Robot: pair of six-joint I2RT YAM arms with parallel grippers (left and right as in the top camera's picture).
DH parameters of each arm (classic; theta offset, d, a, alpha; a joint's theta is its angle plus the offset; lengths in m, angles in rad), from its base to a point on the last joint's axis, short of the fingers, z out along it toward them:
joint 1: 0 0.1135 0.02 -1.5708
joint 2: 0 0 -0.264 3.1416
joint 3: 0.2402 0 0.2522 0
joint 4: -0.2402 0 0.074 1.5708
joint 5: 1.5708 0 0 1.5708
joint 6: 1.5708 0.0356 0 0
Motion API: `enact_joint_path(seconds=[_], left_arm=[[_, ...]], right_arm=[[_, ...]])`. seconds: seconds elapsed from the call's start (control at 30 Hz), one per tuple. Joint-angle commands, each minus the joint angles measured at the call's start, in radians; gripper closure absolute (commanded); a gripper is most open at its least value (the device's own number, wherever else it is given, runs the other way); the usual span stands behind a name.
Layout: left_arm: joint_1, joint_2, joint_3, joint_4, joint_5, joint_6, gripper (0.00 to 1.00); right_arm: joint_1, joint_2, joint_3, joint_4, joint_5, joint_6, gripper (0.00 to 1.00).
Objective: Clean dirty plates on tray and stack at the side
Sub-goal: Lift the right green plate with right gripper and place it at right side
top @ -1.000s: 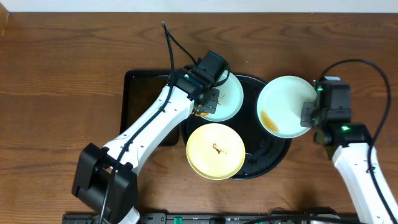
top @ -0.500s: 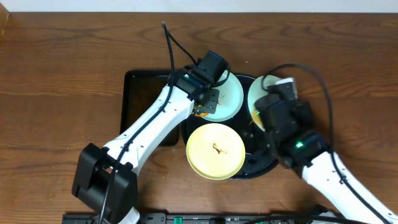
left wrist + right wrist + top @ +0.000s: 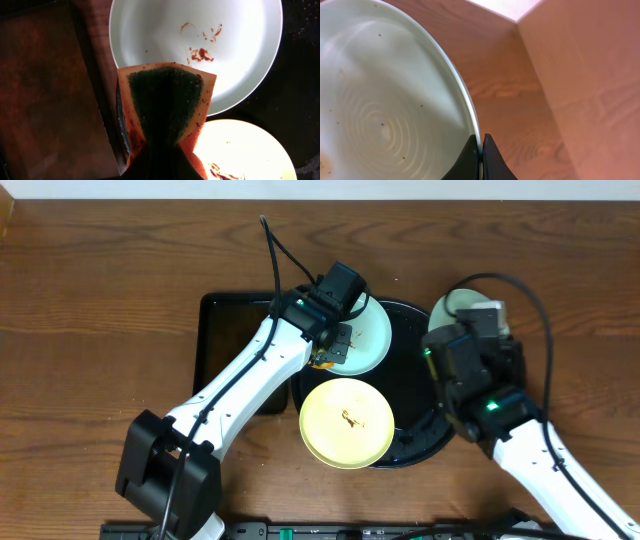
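A mint-green plate point(image 3: 372, 335) with red-brown smears lies at the back of the round black tray point(image 3: 412, 355); it also shows in the left wrist view point(image 3: 200, 40). A pale yellow plate point(image 3: 347, 422) with brown specks rests on the tray's front-left rim. My left gripper point(image 3: 337, 343) is shut on an orange and green sponge point(image 3: 167, 100), held at the mint plate's left rim. My right gripper point(image 3: 481, 145) is shut on the rim of the second mint-green plate point(image 3: 380, 115), held tilted by the tray's back-right edge point(image 3: 455, 305), mostly hidden under the arm.
A smaller rectangular black tray point(image 3: 228, 340) lies left of the round tray, partly under my left arm. Bare wood tabletop point(image 3: 570, 300) lies right of the round tray, and more to the far left point(image 3: 90, 330).
My right arm carried its mint plate left over the tray, then back to the tray's back-right edge, and the plate is now mostly hidden under it. The left arm has not moved.
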Motion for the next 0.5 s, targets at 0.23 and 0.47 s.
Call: enact_joint_path(seconds=[0.23, 0.47], left_arm=[[0.000, -0.024, -0.002, -0.005, -0.019, 0.013, 0.90], [0.000, -0.024, -0.002, -0.005, -0.019, 0.013, 0.90]], right_arm=[[-0.434, -0.012, 0.018, -0.045, -0.376, 0.272, 0.99], [-0.729, 0.041, 0.016, -0.026, -0.597, 0.304, 0.99]])
